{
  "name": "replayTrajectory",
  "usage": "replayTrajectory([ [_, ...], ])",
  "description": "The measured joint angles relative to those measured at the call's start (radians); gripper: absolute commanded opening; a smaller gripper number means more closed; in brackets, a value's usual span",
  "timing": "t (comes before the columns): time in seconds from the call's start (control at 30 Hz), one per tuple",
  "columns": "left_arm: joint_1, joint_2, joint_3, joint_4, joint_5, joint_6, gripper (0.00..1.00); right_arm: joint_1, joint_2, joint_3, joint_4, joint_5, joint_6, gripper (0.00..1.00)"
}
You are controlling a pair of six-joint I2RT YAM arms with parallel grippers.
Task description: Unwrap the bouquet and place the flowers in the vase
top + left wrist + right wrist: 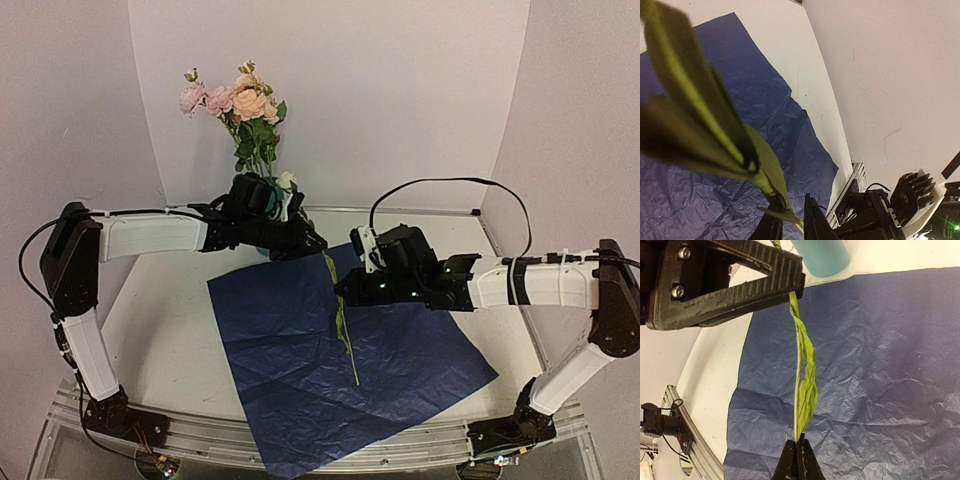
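At the near edge the two arm bases sit bolted to the metal rail, left and right. Just beyond them the bouquet's blue paper (420,350) lies unwrapped and spread flat as a large crinkled sheet, one corner reaching the near rail. Above the sheet's middle a single leafy green stem (346,335) runs near to far, its near end pointing down towards the paper. The right gripper (798,452) comes in from the right, fingers together and clamped on this stem partway along. Further back the left gripper (795,287) reaches in from the left, and its ribbed fingers (812,222) are pinched close on the far part of the same stem, so both grippers hold it. A cream bloom (288,181) shows just above the left gripper; whether it belongs to this stem I cannot tell. The teal vase (820,257) stands on bare table just past the paper's far edge, largely hidden behind the left gripper in the top view. Pink and peach flowers (240,100) stand upright in it, near the back wall.
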Motion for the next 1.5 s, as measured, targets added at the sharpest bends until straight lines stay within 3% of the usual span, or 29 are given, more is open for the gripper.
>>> replayTrajectory([
  [0.27,0.0,0.0,0.0,0.0,0.004,0.003,0.01,0.013,-0.001,0.0,0.017,-0.031,-0.035,0.0],
  [0.77,-0.001,0.001,0.0,-0.001,0.025,0.019,0.0,0.033,-0.01,-0.009,0.031,-0.042,-0.124,0.0],
  [0.93,-0.001,0.012,0.008,0.0,0.034,0.019,0.0,0.034,-0.01,-0.009,0.03,-0.043,-0.132,0.25],
  [1.0,-0.001,0.017,0.01,0.0,0.033,0.019,0.0,0.038,-0.01,-0.009,0.028,-0.031,-0.123,0.43],
  [1.1,0.0,0.017,0.011,0.0,0.026,0.028,0.0,0.048,-0.016,-0.023,0.026,0.028,-0.103,0.5],
  [1.3,0.001,0.013,0.012,-0.017,-0.03,0.103,0.0,0.052,-0.068,-0.08,0.013,0.142,-0.07,0.81],
  [1.5,0.001,-0.026,0.025,-0.106,-0.187,0.223,0.0,0.052,-0.16,-0.124,0.012,0.229,-0.051,0.84],
])
